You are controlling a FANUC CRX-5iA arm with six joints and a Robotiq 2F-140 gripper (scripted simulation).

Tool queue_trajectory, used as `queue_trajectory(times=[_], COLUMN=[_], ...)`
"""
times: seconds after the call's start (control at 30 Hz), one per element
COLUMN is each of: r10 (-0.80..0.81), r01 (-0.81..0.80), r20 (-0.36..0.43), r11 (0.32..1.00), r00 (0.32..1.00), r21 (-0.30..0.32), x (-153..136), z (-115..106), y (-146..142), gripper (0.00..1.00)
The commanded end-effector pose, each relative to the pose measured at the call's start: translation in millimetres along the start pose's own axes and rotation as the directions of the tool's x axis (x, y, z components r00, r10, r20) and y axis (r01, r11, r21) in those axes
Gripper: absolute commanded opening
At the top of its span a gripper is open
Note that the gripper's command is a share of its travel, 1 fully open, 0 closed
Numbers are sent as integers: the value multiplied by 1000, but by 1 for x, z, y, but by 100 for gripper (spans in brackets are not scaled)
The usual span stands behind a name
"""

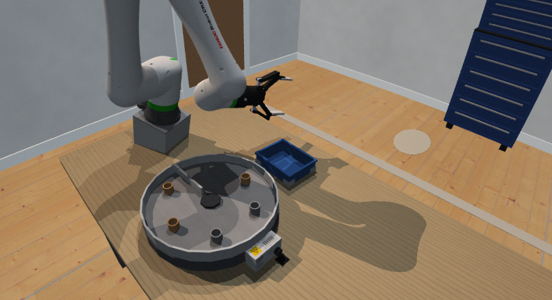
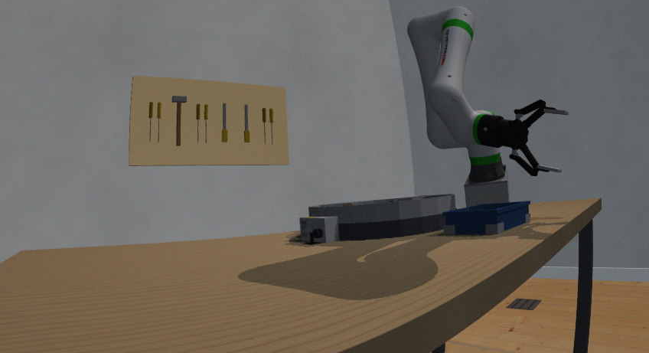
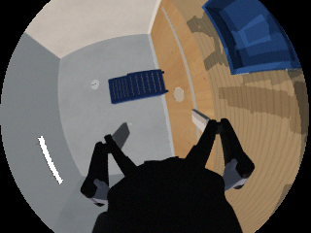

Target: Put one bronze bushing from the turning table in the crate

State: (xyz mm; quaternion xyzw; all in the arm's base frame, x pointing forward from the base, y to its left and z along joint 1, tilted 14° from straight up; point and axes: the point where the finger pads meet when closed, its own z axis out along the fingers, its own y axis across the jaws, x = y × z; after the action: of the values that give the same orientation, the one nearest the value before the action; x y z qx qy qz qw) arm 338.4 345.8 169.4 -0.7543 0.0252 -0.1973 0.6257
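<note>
The round grey turning table (image 1: 155, 241) (image 2: 409, 208) stands on the bench. On it stand three bronze bushings (image 1: 168, 187) (image 1: 245, 178) (image 1: 173, 224) and two grey bushings (image 1: 254, 208) (image 1: 216, 235). The blue crate (image 1: 271, 162) (image 2: 486, 215) (image 3: 228, 10) stands just right of the turning table and looks empty. My gripper (image 1: 279, 97) (image 2: 557, 140) (image 3: 159, 121) is open and empty. It points sideways, high above the bench, behind and above the crate.
A grey control box (image 1: 263, 252) (image 2: 317, 228) sits at the turning table's front. The arm's base block (image 1: 160, 131) stands behind the turning table. A blue drawer cabinet (image 1: 503, 64) stands on the floor at the right. A tool board (image 2: 208, 121) hangs on the wall.
</note>
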Motion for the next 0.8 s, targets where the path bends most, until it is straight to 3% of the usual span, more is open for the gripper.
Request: queue_trajectory(times=[0.0,0.6,0.77], r10=[0,-3,-81], r01=[0,3,85], r20=[0,2,64], r11=[1000,1000,995], r00=[1000,1000,995], r21=[0,-2,-60], x=[0,0,7], z=[0,-1,-27], y=[0,0,9], gripper=[100,100,100])
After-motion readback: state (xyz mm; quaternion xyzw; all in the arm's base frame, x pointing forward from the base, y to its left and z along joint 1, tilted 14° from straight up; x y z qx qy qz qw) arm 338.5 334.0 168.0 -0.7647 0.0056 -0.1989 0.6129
